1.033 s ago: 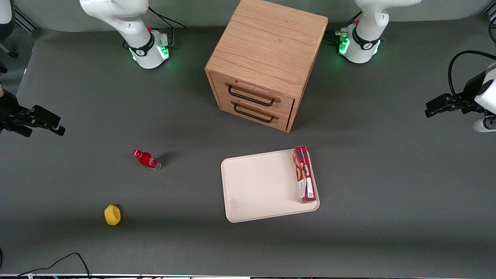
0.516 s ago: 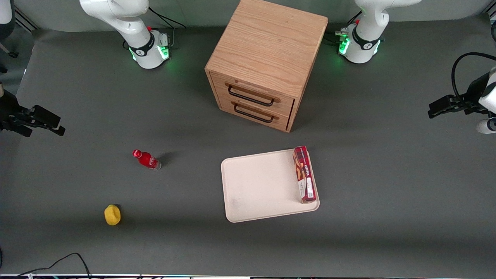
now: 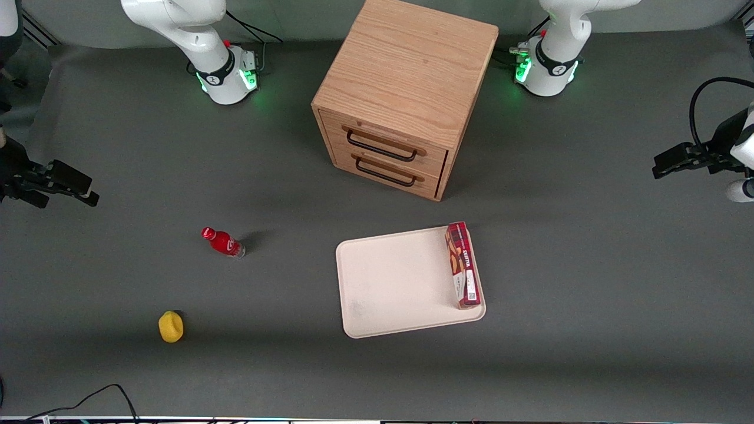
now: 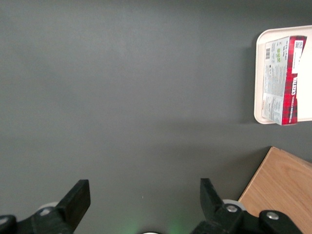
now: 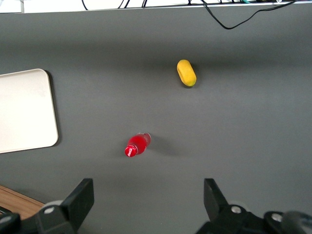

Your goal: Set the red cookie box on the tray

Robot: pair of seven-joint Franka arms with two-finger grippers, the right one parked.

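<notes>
The red cookie box (image 3: 463,265) lies on its long side on the pale beige tray (image 3: 394,282), along the tray's rim toward the working arm's end. It also shows in the left wrist view (image 4: 280,80) on the tray's rim (image 4: 258,73). My left gripper (image 3: 661,166) hangs above bare table toward the working arm's end, well apart from the tray. In the left wrist view the gripper (image 4: 145,195) is open and empty, with only grey table between the fingers.
A wooden two-drawer cabinet (image 3: 406,94) stands farther from the front camera than the tray; its corner shows in the left wrist view (image 4: 282,190). A small red bottle (image 3: 222,242) and a yellow object (image 3: 171,327) lie toward the parked arm's end.
My left gripper has drifted slightly farther from the tray, toward the working arm's end. The box and tray have not moved.
</notes>
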